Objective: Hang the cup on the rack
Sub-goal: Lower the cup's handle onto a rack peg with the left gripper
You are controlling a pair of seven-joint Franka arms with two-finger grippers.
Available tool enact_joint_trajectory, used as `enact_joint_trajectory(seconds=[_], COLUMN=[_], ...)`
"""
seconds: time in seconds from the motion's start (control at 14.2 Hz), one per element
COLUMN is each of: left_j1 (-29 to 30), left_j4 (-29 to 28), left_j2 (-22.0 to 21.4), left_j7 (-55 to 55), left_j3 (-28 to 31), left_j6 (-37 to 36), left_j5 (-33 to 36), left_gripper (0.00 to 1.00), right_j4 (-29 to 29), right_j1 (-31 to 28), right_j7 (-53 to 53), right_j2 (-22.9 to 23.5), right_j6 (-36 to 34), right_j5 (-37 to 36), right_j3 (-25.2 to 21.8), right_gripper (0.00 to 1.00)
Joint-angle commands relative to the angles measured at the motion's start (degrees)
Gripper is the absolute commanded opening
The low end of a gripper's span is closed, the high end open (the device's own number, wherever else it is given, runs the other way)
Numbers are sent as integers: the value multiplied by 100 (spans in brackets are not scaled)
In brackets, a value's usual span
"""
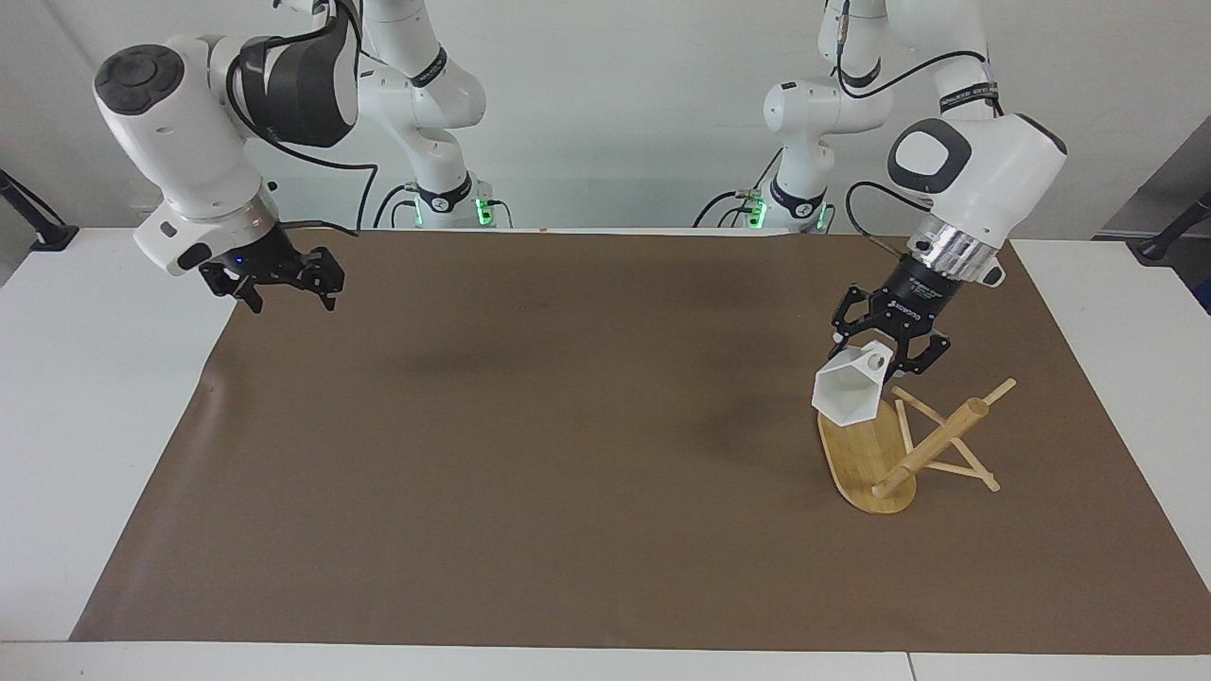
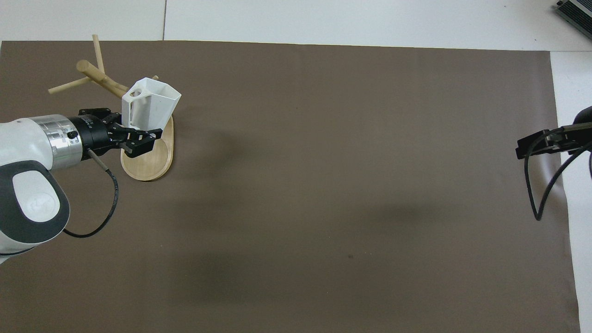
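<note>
The white faceted cup [image 1: 849,394] is held by its body in my left gripper [image 1: 894,355], which is shut on it. The cup is tilted, with its mouth toward the table's middle, in the air over the oval base of the bamboo rack [image 1: 861,454]. It is close beside the rack's post [image 1: 937,437] and pegs; I cannot tell whether it touches a peg. In the overhead view the cup [image 2: 152,104] covers part of the rack's base [image 2: 150,162], with my left gripper [image 2: 138,136] beside it. My right gripper [image 1: 281,284] is open and empty.
The rack stands on a brown mat [image 1: 530,454] toward the left arm's end of the table. My right gripper [image 2: 532,143] hangs over the mat's edge at the right arm's end. White tabletop [image 1: 95,397] surrounds the mat.
</note>
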Motion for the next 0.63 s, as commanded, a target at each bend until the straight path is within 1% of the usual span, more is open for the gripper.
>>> enact_joint_trajectory(seconds=[0.0, 0.35, 0.56], left_j1=[-42, -33, 2], left_j4=[-79, -70, -62], left_j2=[42, 157, 201], left_j7=[-158, -202, -298], left_j3=[-10, -10, -1], left_j6=[275, 451, 486], left_j5=[77, 77, 68], left_gripper=[0, 0, 0], right_j4=[-38, -12, 6], right_j1=[-45, -36, -54], right_j7=[0, -53, 96], right_j2=[-107, -168, -317], right_j6=[-38, -11, 15], right_j5=[9, 9, 18], right_j3=[-138, -156, -104], right_gripper=[100, 100, 100])
